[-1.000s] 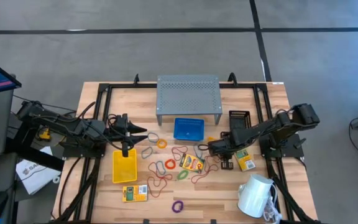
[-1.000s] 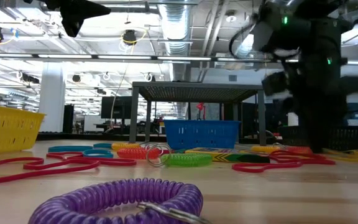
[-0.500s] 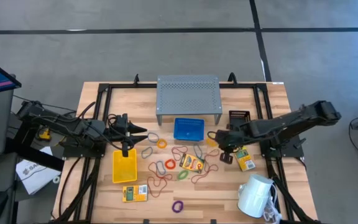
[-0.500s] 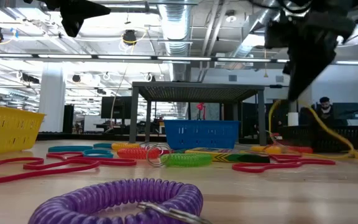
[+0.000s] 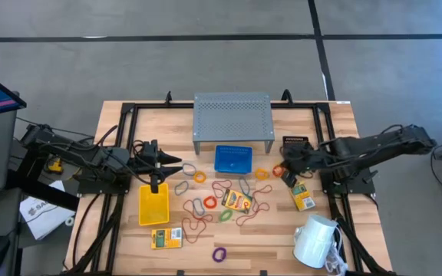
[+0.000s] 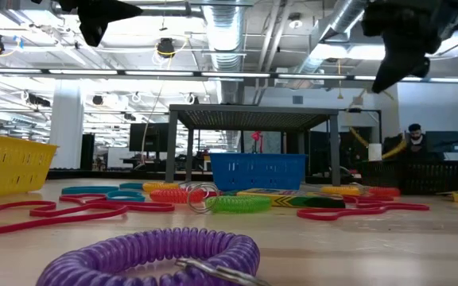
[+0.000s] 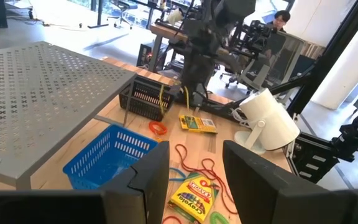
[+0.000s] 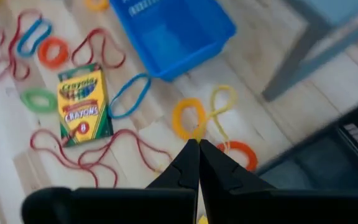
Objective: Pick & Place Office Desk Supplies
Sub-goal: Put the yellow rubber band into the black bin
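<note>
Loops in orange, red, green, blue and grey lie strewn on the wooden table around a crayon packet [image 5: 237,201]. Two other packets [image 5: 166,238] [image 5: 302,198] lie apart. A purple loop [image 5: 219,254] lies near the front edge. A yellow bin [image 5: 153,205], a blue bin [image 5: 232,159] and a black mesh bin [image 5: 295,143] stand on the table. My right gripper [image 5: 286,170] hovers between the blue and mesh bins, shut on a yellow loop [image 8: 219,102]. My left gripper [image 5: 176,162] hangs open above the table beyond the yellow bin, nothing between its fingers [image 7: 148,180]. My right gripper pinches the yellow loop between its two shut fingers, at a point of the cord [image 8: 199,135] right at the fingertips. The fingers slant down from the table's right side. The loop hangs slack below them [image 7: 185,99]; whether its lower end clears the table I cannot tell.
A grey perforated riser [image 5: 232,119] stands at the back middle, over the blue bin's far side. A white lamp stands at the front right. Black frame rails run along the table's left and right sides. A person sits in the room behind.
My right gripper has risen from the table and drawn back toward the right edge, rolling as it went and staying shut. The yellow loop came up with it off the table and now hangs beneath it.
</note>
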